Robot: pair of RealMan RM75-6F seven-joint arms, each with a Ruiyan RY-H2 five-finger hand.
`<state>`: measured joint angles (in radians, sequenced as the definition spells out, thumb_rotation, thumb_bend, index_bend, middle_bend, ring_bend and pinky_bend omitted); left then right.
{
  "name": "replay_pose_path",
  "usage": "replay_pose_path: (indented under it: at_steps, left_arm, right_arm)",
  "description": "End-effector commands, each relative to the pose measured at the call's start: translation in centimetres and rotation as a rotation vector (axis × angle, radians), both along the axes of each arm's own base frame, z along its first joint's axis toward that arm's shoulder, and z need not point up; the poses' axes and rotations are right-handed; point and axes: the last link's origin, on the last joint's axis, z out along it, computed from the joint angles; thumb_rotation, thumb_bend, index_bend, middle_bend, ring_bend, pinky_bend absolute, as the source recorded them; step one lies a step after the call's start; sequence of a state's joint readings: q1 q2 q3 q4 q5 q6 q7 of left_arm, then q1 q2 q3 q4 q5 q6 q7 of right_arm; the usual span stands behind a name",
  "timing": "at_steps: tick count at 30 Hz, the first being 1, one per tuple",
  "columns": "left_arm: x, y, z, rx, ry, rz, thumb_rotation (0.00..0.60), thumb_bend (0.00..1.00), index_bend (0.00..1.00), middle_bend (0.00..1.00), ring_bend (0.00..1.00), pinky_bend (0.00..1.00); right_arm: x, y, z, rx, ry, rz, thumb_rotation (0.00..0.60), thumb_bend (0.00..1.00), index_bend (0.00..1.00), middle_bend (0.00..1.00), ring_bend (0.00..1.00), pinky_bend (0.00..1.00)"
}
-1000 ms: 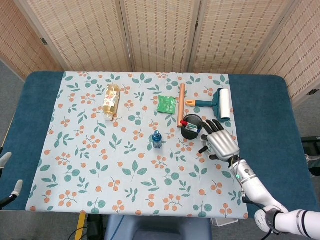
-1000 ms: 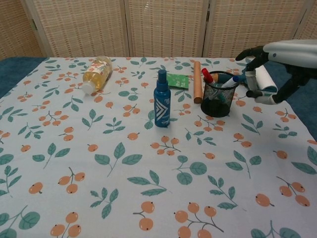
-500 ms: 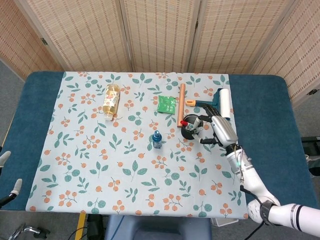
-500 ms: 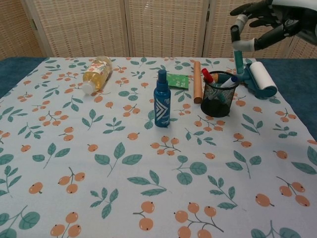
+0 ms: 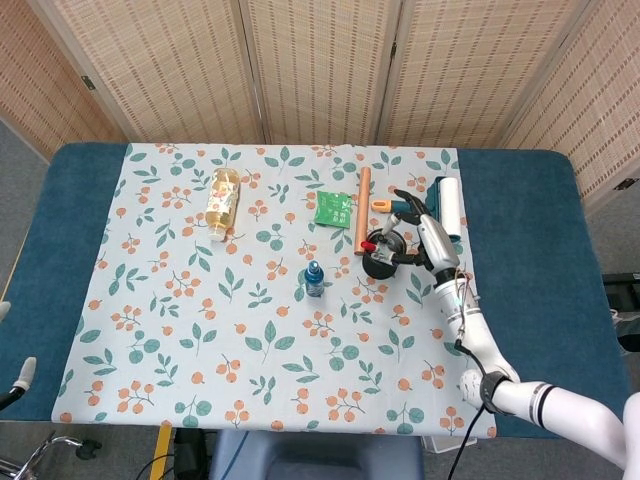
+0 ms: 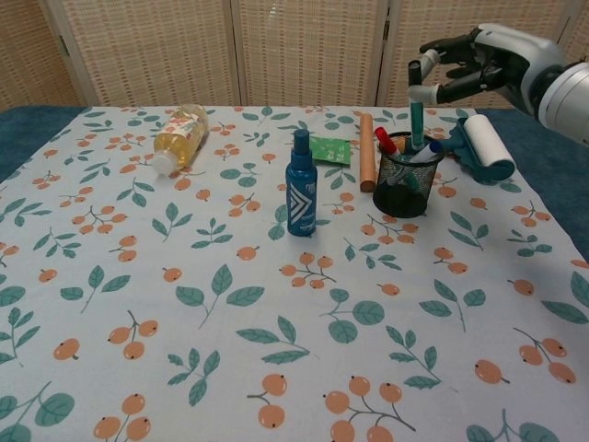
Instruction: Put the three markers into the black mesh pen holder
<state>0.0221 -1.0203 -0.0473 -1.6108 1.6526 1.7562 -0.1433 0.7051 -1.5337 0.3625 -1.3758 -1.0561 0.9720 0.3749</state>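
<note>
The black mesh pen holder (image 6: 408, 187) (image 5: 380, 260) stands on the right of the floral cloth. A red-capped marker (image 6: 385, 141) and a blue-capped marker (image 6: 430, 149) lean inside it. My right hand (image 6: 480, 66) (image 5: 428, 238) hovers above and to the right of the holder. It pinches a teal marker with a black cap (image 6: 417, 115) upright, and the marker's lower end is at the holder's mouth. Of my left hand (image 5: 20, 375), only fingertips show at the head view's lower left edge, apart and holding nothing.
A blue spray bottle (image 6: 301, 184) stands left of the holder. A wooden rod (image 6: 366, 164) and a green packet (image 6: 329, 149) lie behind it. A teal lint roller (image 6: 486, 145) lies to its right. A bottle of yellow liquid (image 6: 179, 136) lies far left.
My right hand rose higher above the table right of the holder and carried the teal marker left. The marker now stands upright over the holder's mouth, lower than half a second ago.
</note>
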Motion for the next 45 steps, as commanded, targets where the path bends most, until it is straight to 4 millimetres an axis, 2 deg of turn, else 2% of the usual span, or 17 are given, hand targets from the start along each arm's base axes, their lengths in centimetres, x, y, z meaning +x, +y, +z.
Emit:
replay_pose_path:
  at_steps: [1, 3, 4, 7, 8, 10, 13, 16, 20, 22, 26, 28, 32, 37, 40, 45]
  left_arm:
    - [0.0, 0.0, 0.0, 0.001, 0.0, 0.0, 0.6, 0.42, 0.0, 0.02, 0.01, 0.27]
    - [0.0, 0.0, 0.0, 0.0, -0.001, -0.001, 0.6, 0.42, 0.0, 0.02, 0.01, 0.27]
    - [0.0, 0.0, 0.0, -0.002, 0.0, 0.001, 0.6, 0.42, 0.0, 0.02, 0.01, 0.27]
    - [0.0, 0.1, -0.1, -0.006, -0.001, 0.001, 0.6, 0.42, 0.0, 0.02, 0.01, 0.27]
    - [0.0, 0.1, -0.1, -0.006, 0.0, 0.001, 0.6, 0.42, 0.0, 0.02, 0.01, 0.27]
    - [0.0, 0.1, -0.1, -0.006, 0.0, -0.001, 0.6, 0.42, 0.0, 0.02, 0.01, 0.27]
    - [-0.1, 0.2, -0.1, -0.007, 0.005, 0.0, 0.6, 0.42, 0.0, 0.02, 0.01, 0.27]
    - [-0.1, 0.4, -0.3, -0.009, 0.006, -0.001, 0.6, 0.42, 0.0, 0.02, 0.01, 0.27]
    - [0.1, 0.6, -0.8, -0.027, 0.012, -0.002, 0.6, 0.42, 0.0, 0.02, 0.01, 0.27]
    - [0.2, 0.7, -1.1, -0.032, 0.018, -0.003, 0.6, 0.42, 0.0, 0.02, 0.01, 0.27]
    - [0.3, 1.1, -1.7, -0.045, 0.032, 0.006, 0.6, 0.42, 0.0, 0.02, 0.01, 0.27]
    - [0.3, 1.3, -2.0, -0.053, 0.043, 0.013, 0.6, 0.42, 0.0, 0.02, 0.01, 0.27]
    - [0.3, 1.7, -2.8, -0.065, 0.07, 0.019, 0.6, 0.42, 0.0, 0.02, 0.01, 0.27]
    - [0.4, 2.0, -3.5, -0.08, 0.086, 0.022, 0.6, 0.42, 0.0, 0.02, 0.01, 0.27]
    - [0.6, 2.0, -3.5, -0.077, 0.087, 0.011, 0.6, 0.42, 0.0, 0.02, 0.01, 0.27]
    - [0.5, 2.1, -3.6, -0.083, 0.083, 0.013, 0.6, 0.42, 0.0, 0.02, 0.01, 0.27]
  right_arm:
    - [-1.0, -0.1, -1.1, 0.014, 0.029, -0.015, 0.6, 0.31, 0.58, 0.05, 0.0, 0.0]
    - [-1.6, 0.0, -1.5, 0.03, 0.062, -0.015, 0.6, 0.3, 0.52, 0.02, 0.0, 0.0]
    - [-2.0, 0.0, -1.8, 0.047, 0.088, -0.015, 0.6, 0.29, 0.43, 0.01, 0.0, 0.0]
    - [-2.5, 0.0, -1.9, 0.067, 0.135, -0.013, 0.6, 0.26, 0.07, 0.0, 0.0, 0.0]
    - [-2.6, 0.1, -1.8, 0.064, 0.142, -0.009, 0.6, 0.25, 0.01, 0.0, 0.0, 0.0]
    - [-2.7, 0.2, -1.4, 0.05, 0.165, 0.003, 0.6, 0.24, 0.0, 0.0, 0.0, 0.0]
    - [-2.8, 0.9, 0.2, -0.007, 0.211, 0.028, 0.6, 0.22, 0.0, 0.0, 0.0, 0.0]
    - [-3.0, 2.5, 3.4, -0.113, 0.233, 0.062, 0.6, 0.21, 0.0, 0.0, 0.0, 0.0]
    - [-3.8, 6.4, 8.6, -0.224, 0.333, 0.115, 0.6, 0.2, 0.0, 0.0, 0.0, 0.0]
    - [-4.6, 8.8, 10.8, -0.233, 0.441, 0.132, 0.6, 0.2, 0.0, 0.0, 0.0, 0.0]
    - [-7.1, 13.5, 13.5, -0.237, 0.694, 0.107, 0.6, 0.2, 0.0, 0.0, 0.0, 0.0]
    - [-8.4, 15.3, 13.9, -0.26, 0.786, 0.079, 0.6, 0.2, 0.0, 0.0, 0.0, 0.0]
    - [-12.2, 19.1, 13.5, -0.296, 0.932, -0.04, 0.6, 0.2, 0.0, 0.0, 0.0, 0.0]
    - [-14.9, 21.6, 12.6, -0.326, 0.954, -0.143, 0.6, 0.21, 0.0, 0.0, 0.0, 0.0]
    - [-15.4, 22.1, 12.5, -0.33, 0.979, -0.165, 0.6, 0.23, 0.0, 0.0, 0.0, 0.0]
    - [-15.0, 22.9, 12.8, -0.365, 0.966, -0.167, 0.6, 0.23, 0.0, 0.0, 0.0, 0.0]
